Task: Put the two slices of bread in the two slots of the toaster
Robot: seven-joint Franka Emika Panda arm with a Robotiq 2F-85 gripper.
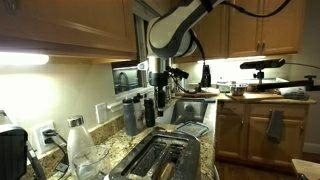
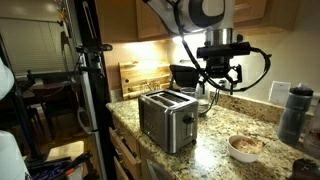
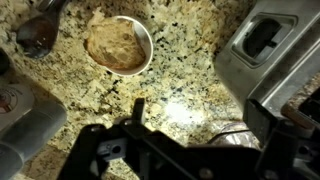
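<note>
Speckled granite counter (image 3: 190, 90) fills frame. White bowl (image 3: 149, 40) upper centre, tan bread (image 3: 115, 45) inside. Silver toaster (image 3: 240, 70) at right edge, well apart from bowl, one dark slot (image 3: 262, 40) visible. Gripper (image 3: 213, 125) dark along bottom, jaws spread, nothing between.

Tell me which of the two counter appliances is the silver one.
The toaster, the shiny metal box in the foreground; the appliance behind it is black.

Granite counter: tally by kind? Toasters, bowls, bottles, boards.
Shiny silver metal toaster: 1
Round white bowl holding tan bread: 1
Tall bottles: at least 4
Light wooden rectangular cutting board: 1
Total: at least 7
</note>
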